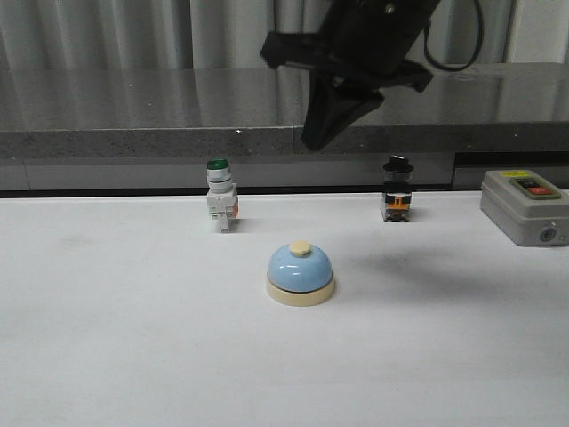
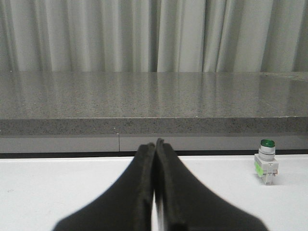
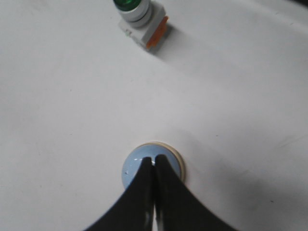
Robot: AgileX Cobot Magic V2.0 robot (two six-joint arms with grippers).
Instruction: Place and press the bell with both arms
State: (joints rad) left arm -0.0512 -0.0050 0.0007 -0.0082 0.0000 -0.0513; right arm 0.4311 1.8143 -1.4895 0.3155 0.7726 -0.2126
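Matte white table, glossy blue dome bell; both black claws pinched closed, empty.

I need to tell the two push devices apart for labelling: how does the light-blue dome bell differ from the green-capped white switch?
The light-blue dome bell with cream base is low and wide; the green-capped white switch is tall and narrow. The bell is rounded, the switch blocky with an orange side part. The bell sits nearer the camera in the front view, the switch farther back and to the left. Both stand upright on the white table, untouched by any claw.
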